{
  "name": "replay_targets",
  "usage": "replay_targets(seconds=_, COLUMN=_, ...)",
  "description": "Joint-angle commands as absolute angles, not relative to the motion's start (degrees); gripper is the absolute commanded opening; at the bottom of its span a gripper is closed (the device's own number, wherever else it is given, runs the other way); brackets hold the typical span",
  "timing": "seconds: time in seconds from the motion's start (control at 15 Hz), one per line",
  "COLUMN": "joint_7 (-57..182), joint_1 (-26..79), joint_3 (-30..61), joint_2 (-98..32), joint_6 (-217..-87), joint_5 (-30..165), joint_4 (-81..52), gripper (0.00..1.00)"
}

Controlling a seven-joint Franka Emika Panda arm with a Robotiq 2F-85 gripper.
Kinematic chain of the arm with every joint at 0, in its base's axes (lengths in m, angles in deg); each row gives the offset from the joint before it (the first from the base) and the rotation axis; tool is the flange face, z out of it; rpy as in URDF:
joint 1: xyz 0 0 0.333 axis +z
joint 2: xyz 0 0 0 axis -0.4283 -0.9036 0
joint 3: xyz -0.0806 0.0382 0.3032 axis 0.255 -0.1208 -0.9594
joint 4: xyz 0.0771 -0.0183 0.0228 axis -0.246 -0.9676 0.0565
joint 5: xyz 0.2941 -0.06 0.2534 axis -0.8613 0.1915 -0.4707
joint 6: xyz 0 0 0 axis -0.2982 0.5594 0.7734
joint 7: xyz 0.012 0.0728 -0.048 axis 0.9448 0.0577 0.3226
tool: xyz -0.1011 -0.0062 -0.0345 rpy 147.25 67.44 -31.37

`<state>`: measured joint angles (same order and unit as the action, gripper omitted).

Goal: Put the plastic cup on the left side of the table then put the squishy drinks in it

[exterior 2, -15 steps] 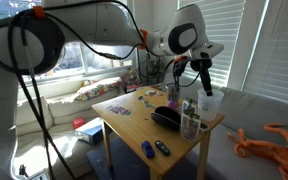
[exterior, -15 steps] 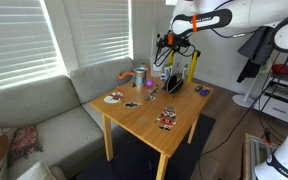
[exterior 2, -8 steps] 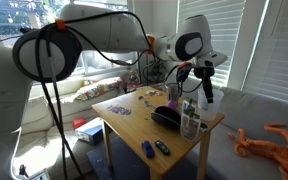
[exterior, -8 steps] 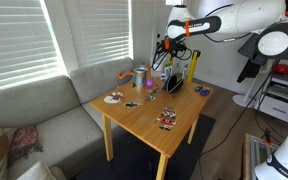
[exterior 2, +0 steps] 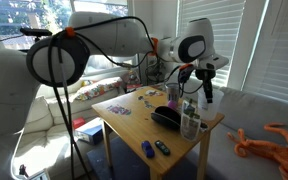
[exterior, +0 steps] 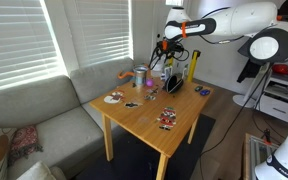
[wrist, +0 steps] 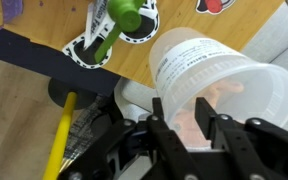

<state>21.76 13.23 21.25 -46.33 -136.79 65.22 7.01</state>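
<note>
The plastic cup (wrist: 219, 75) is a translucent whitish tumbler that fills the wrist view, its wide rim towards the camera. My gripper (wrist: 182, 125) straddles the rim wall, with one finger (wrist: 156, 128) outside and the other inside. Whether the pads press the wall does not show. In both exterior views the gripper (exterior: 168, 62) (exterior 2: 206, 88) hangs over the far back corner of the light-wood table (exterior: 149, 108) (exterior 2: 119, 118), with the cup (exterior 2: 208, 102) under it. A green squishy drink (wrist: 116, 22) lies on the tabletop beside the cup. Small colourful items (exterior: 169, 118) lie nearer the front.
A silvery mug stands at the back of the table. A black pouch (exterior 2: 166, 117) and a bottle (exterior 2: 190, 116) crowd the corner by the cup. A yellow rod (wrist: 62, 132) slants past the gripper. A grey sofa (exterior: 44, 112) flanks the table.
The arm has come down a little at the table's back corner, and the fingers have drawn together around the cup's rim.
</note>
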Motion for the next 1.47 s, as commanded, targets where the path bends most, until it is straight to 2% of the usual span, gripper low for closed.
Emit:
replay_targets(seconds=0.0, joint_7=20.95, joint_1=12.59, joint_3=20.95, joint_2=-46.67, joint_6=-134.76, joint_5=63.6, joint_4=9.86, gripper=0.1)
replay_targets(seconds=0.07, joint_7=20.64, joint_1=12.52, joint_3=20.87, joint_2=-45.84, joint_6=-135.48, joint_5=63.25, joint_4=9.54, gripper=0.02)
replay_targets(seconds=0.2, joint_7=20.26, joint_1=12.61, joint_3=20.96, joint_2=-44.35, joint_6=-136.48, joint_5=63.26, joint_4=9.05, gripper=0.0)
replay_targets(seconds=0.93, joint_7=23.01, joint_1=13.99, joint_3=19.1, joint_2=-28.69, joint_6=-141.08, joint_5=62.45, joint_4=-0.44, gripper=0.01)
replay_targets(seconds=1.4, joint_7=34.72, joint_1=16.12, joint_3=13.79, joint_2=-10.23, joint_6=-131.63, joint_5=51.73, joint_4=-16.89, gripper=0.01)
